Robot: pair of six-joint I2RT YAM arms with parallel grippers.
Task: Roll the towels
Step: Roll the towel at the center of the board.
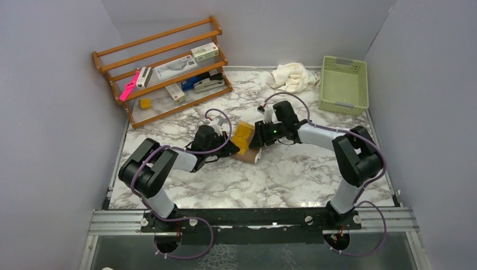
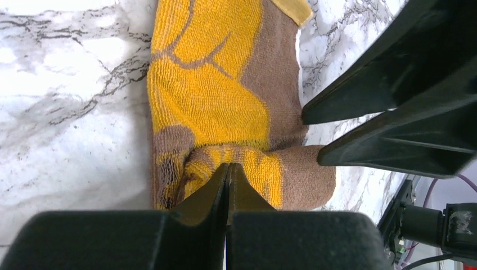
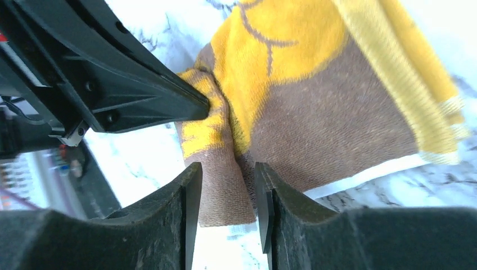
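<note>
1. A wooden rack (image 1: 163, 67) stands at the far left of the marble table (image 1: 281, 180), well apart from both arms.
2. The left arm (image 1: 149, 169) rises from its base, folds back at the elbow over the left side of the table, and then reaches low and rightward toward the centre.
3. The left gripper (image 2: 228, 169) is clenched, its two fingers (image 2: 208, 191) pressed flat together. Their tip pushes into the bunched yellow fold of the cloth, but I cannot tell whether any cloth is pinched between them.
4. The mustard towel (image 1: 243, 136) lies mid-table between the two grippers. It is spread flat on its far part, yellow patterned with brown, and gathered into a soft roll at the near edge.
5. The right gripper (image 3: 225, 169) faces the left one across that roll. Its jaws stand parted with the brown end of the roll between them, and the cloth is not visibly squeezed.
6. The right arm (image 1: 351, 152) climbs from its base to a raised elbow at the right, and its forearm slopes down and leftward to the towel.
7. The cream towel (image 1: 292, 76) sits crumpled at the far edge, just beside the pale green basket (image 1: 344, 108).
</note>
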